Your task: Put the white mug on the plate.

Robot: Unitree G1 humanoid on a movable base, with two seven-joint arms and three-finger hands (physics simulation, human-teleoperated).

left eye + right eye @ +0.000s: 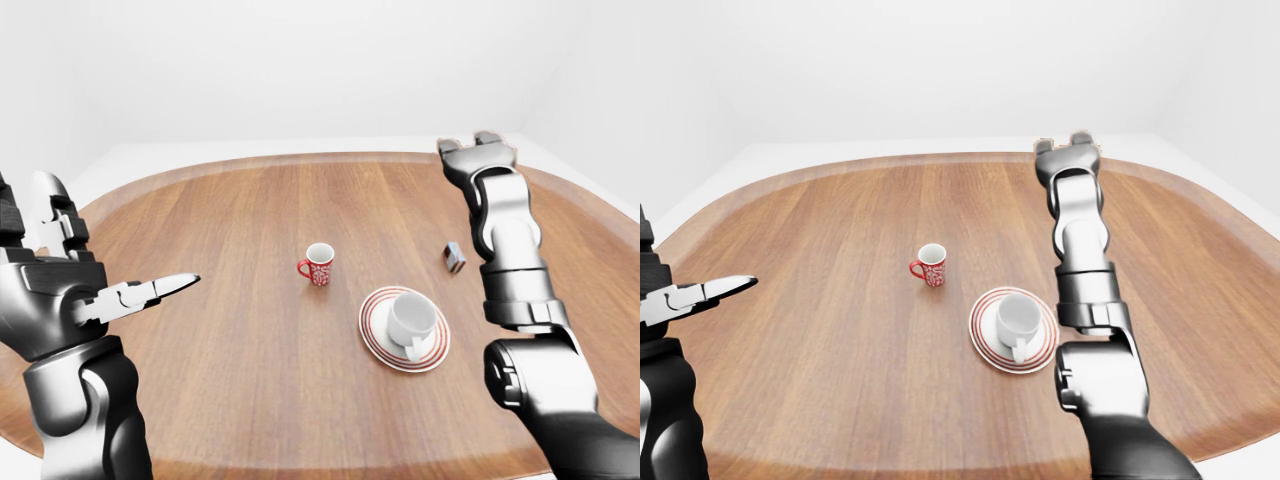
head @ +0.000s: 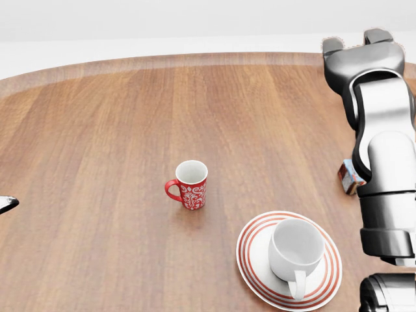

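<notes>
The white mug (image 2: pixel 296 250) stands upright on the red-ringed plate (image 2: pixel 250 263), handle toward the bottom of the head view, with nothing touching it. My right hand (image 2: pixel 354 40) is raised high above the table at the top right of the head view, fingers open and empty, well clear of the mug. My left hand (image 1: pixel 165 285) hovers at the left of the left-eye view, fingers spread and empty, far from the plate.
A red patterned mug (image 2: pixel 190 184) stands to the upper left of the plate. A small box (image 1: pixel 455 257) lies right of the plate, partly behind my right forearm in the head view. The round wooden table (image 2: pixel 97 130) stretches all around.
</notes>
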